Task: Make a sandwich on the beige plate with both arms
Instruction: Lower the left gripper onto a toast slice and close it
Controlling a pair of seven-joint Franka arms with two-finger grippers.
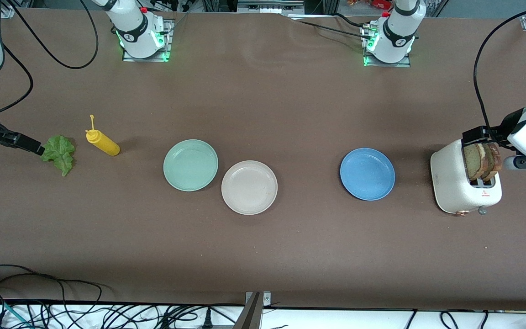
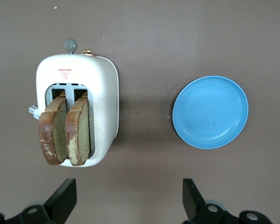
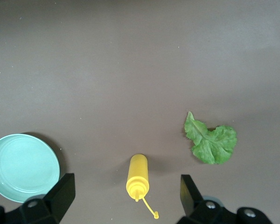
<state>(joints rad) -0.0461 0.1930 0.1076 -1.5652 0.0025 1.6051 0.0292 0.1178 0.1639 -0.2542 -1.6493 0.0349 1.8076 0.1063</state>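
Note:
The beige plate (image 1: 249, 187) lies bare near the table's middle. Two brown-crusted bread slices (image 1: 482, 161) (image 2: 65, 131) stand in a white toaster (image 1: 459, 192) (image 2: 105, 88) at the left arm's end. A green lettuce leaf (image 1: 60, 153) (image 3: 211, 141) lies flat at the right arm's end. My left gripper (image 1: 482, 135) (image 2: 128, 200) hangs open in the air by the toaster, holding nothing. My right gripper (image 1: 32, 145) (image 3: 126, 205) is also open and empty, up above the table beside the lettuce.
A mint-green plate (image 1: 190, 165) (image 3: 23, 167) lies near the beige plate on the side toward the right arm's end. A blue plate (image 1: 367, 173) (image 2: 210, 112) lies between the beige plate and the toaster. A yellow squeeze bottle (image 1: 103, 142) (image 3: 138, 177) lies between lettuce and mint plate.

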